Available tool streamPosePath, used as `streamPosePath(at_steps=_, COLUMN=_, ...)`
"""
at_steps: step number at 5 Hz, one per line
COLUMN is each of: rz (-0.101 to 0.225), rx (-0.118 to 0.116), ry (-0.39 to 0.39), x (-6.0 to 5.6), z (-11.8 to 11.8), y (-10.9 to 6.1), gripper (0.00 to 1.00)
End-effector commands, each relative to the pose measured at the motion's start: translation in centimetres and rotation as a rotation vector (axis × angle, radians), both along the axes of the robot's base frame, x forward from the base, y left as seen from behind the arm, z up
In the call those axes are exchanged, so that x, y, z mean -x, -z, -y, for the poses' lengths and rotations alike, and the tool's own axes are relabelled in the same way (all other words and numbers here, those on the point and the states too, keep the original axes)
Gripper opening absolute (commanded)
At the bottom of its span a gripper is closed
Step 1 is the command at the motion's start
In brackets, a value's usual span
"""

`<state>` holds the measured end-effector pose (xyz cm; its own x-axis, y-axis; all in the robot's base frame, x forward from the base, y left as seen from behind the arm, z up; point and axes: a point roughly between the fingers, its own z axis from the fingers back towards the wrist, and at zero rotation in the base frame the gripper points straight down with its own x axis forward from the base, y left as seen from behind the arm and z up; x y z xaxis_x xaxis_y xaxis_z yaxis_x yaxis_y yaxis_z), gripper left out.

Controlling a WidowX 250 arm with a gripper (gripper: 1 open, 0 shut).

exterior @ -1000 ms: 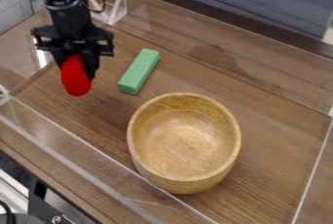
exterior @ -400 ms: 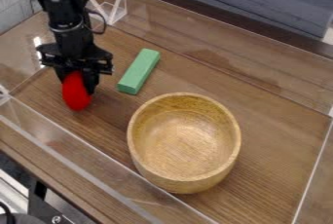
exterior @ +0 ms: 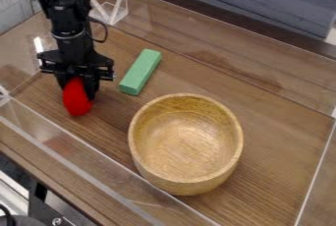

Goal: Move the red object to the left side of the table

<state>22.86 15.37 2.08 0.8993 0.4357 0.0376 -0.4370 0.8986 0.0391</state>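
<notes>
At the left of the table (exterior: 262, 112), in the single camera view, the hand (exterior: 77, 78) points straight down, its fingers closed on the top of the red object (exterior: 78, 98), which hangs just beneath them, low over the wood. A green block (exterior: 140, 71) lies to its right, a wooden bowl (exterior: 186, 141) nearer the camera.

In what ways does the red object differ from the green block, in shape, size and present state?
The red object is rounded, egg-like and glossy; the green block is a flat, matte rectangular bar. The red object is shorter than the green block. The red object is held upright in the shut gripper, whereas the green block lies free and flat on the table. Both are small, far smaller than the wooden bowl, and both are at the table's left part in this view.
</notes>
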Motion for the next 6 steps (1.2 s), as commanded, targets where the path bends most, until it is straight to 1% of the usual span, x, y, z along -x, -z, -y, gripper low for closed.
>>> streamPosePath(at_steps=1, rz=0.007, rx=-0.028, ry=-0.017, x=-0.6, z=-1.6, y=-0.3, gripper=0.0)
streamPosePath(at_steps=2, rz=-0.005, rx=-0.031, ry=-0.028, x=-0.8, z=-2.2, y=-0.3, gripper=1.0)
streamPosePath(at_steps=3, rz=-0.011, rx=-0.028, ry=-0.022, x=-1.0, z=-2.5, y=-1.0, gripper=0.0)
streamPosePath(at_steps=4, rz=-0.014, rx=-0.016, ry=-0.014, x=-1.1, z=-2.7, y=-1.7, gripper=1.0)
streamPosePath(at_steps=5, rz=-0.014, rx=-0.001, ry=-0.049, x=-0.3, z=-3.0, y=-1.5, gripper=0.0)
streamPosePath(at_steps=6, rz=-0.014, rx=0.013, ry=-0.084, x=0.3, z=-3.3, y=-1.3, gripper=1.0)
